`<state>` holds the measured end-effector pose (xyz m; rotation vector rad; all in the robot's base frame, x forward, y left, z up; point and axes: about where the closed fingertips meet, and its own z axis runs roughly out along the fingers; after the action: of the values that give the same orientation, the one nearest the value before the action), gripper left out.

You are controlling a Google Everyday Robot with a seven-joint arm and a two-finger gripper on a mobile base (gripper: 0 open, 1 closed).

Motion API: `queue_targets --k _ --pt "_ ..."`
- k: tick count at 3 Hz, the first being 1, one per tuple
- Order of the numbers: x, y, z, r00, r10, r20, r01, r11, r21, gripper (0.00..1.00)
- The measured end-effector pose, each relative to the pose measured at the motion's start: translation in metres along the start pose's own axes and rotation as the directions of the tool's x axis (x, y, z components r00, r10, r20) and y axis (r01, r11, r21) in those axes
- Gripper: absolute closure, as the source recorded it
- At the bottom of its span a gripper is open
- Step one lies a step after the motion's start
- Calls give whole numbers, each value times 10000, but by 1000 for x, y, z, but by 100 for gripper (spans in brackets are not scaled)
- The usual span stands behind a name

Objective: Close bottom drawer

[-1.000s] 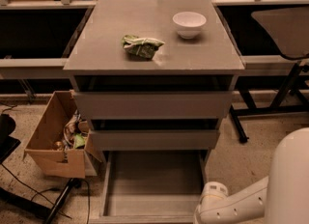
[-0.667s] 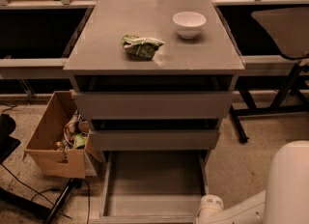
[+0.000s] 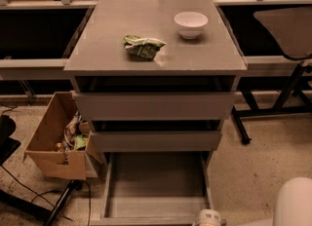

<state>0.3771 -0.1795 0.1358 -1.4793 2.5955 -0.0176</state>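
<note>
Projecting forward from the base of the grey cabinet (image 3: 97, 54), the bottom drawer (image 3: 156, 183) stands pulled well out. Its shallow tray is exposed to the camera view, and its flat front panel lies along the lower edge of the frame. The tray's two side walls run straight back under the middle drawer front (image 3: 156, 141). Above that sits the wider top drawer front (image 3: 155, 105), and each front has a dark gap along its upper edge. The gripper (image 3: 208, 218) is at the right end of the bottom drawer's front panel, just beside or against its outer face; contact cannot be confirmed. Only the gripper's pale rounded top shows, so whether it is released or clenched cannot be told. The robot's white body (image 3: 294, 204) occupies the lower right corner, apart from the cabinet. To the right of the tray, speckled floor (image 3: 253, 171) lies open as far as a black frame leg (image 3: 240, 125). To the left, a cardboard box (image 3: 51, 144) stands near the tray's left wall, with a dark cable (image 3: 24, 183) on the floor beside it. On the cabinet top, a white bowl (image 3: 190, 24) sits toward the rear right. A crumpled green packet (image 3: 142, 46) lies near the centre, and both are set in from the edges.
</note>
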Motion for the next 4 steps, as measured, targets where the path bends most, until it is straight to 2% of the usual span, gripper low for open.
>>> queue_targets --k 1,2,3,4 --pt "-3 -4 2 9999 18 114 -20 9999 153 100" --pt "-26 -38 -4 9950 30 995 -155 9920 1255 100" --pt "-26 -38 -3 9950 31 997 -156 9920 1255 100" --pt "-32 -45 10 9902 193 1380 -383 9899 1364 100"
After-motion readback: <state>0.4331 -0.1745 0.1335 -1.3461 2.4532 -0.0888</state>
